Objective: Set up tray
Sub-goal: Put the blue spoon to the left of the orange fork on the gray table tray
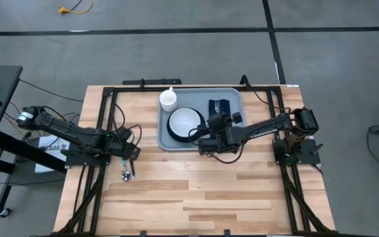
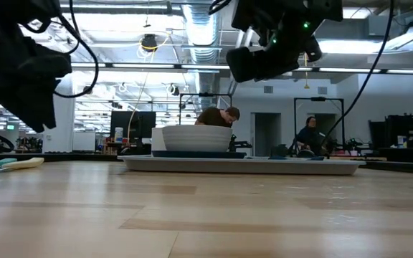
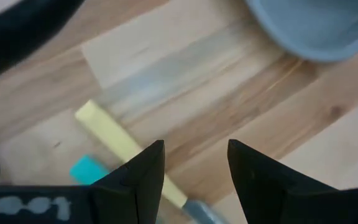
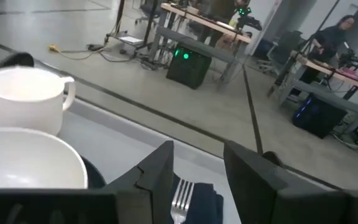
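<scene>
No text or label can be read.

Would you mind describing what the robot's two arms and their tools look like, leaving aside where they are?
Both arms are dark, slim and jointed, with loose black cables trailing along them. The left tool ends in two matte black, wedge-shaped fingers tapering to blunt points, with pale lettering on the housing behind them. The right tool has the same black angular fingers. In the low view, a small green light glows on the right arm's wrist.

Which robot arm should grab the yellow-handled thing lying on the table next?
Probably the left. The left gripper hangs open right over the yellow-handled utensil, on the table beside the tray. The right gripper is over the tray, above the fork on the napkin.
</scene>
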